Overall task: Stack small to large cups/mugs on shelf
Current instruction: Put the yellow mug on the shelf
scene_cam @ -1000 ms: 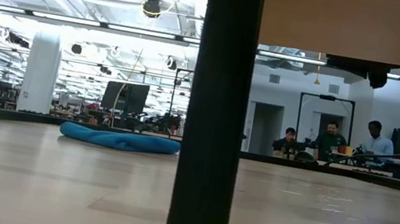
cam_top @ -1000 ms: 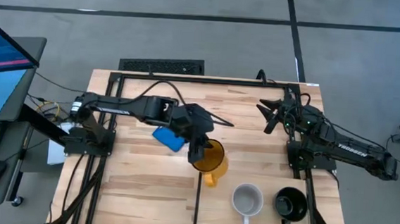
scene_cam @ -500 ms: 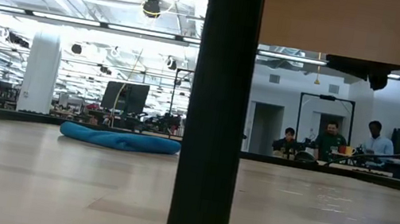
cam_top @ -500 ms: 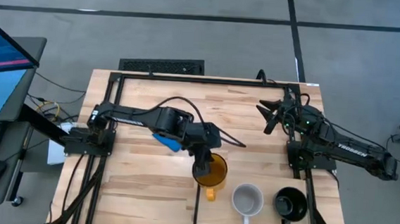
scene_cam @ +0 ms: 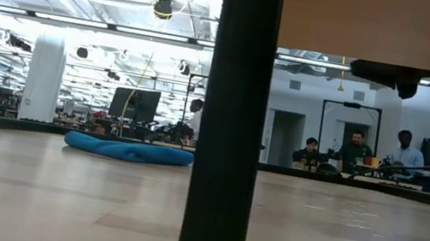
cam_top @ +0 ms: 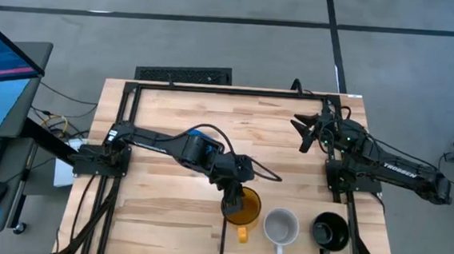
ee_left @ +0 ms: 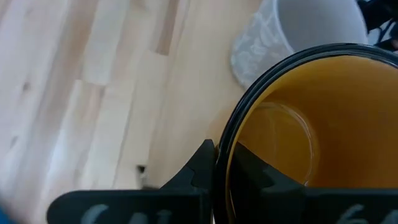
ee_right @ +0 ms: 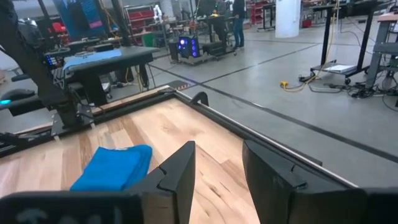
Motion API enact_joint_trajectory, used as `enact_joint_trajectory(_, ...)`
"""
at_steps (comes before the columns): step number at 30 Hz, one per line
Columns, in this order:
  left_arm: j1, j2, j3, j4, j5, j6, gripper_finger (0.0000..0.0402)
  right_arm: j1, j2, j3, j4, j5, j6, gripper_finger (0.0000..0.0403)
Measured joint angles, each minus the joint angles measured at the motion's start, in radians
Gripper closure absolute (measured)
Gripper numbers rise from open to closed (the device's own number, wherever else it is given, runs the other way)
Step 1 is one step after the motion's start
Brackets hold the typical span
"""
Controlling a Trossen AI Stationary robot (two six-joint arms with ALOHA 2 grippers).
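**Amber mug held at the rim, just inside the shelf divider**

Left gripper [cam_top: 231, 200] pinches the rim of the amber mug [cam_top: 242, 206], one finger inside and one outside, as the left wrist view shows. The mug sits over the shelf [cam_top: 299, 244], just beside the black divider strip [cam_top: 223, 232], its handle pointing toward the near edge. The grey-white mug [cam_top: 280, 226] stands close beside it, and the black mug [cam_top: 329, 229] beyond. The amber mug looks rigid, smooth and probably slippery, so a rim pinch may twist; open room is tight between divider and grey-white mug. Right gripper [cam_top: 310, 133] waits near the far right corner, fingers apart and empty.
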Motion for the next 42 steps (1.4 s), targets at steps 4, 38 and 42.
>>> enact_joint_trajectory(4, -0.008, 0.014, 0.001, 0.015, 0.004, -0.016, 0.0390, 0.001, -0.001, 0.000, -0.003, 0.000, 0.000, 0.0248)
enact_joint_trajectory(38, -0.005, 0.052, 0.002, 0.113, 0.070, -0.029, 0.0390, 0.000, -0.001, 0.000, -0.006, 0.000, 0.000, 0.0248)
enact_joint_trajectory(42, -0.001, 0.061, 0.001, 0.102, 0.075, -0.041, 0.0390, 0.000, -0.001, 0.000, -0.011, 0.000, -0.001, 0.0248)
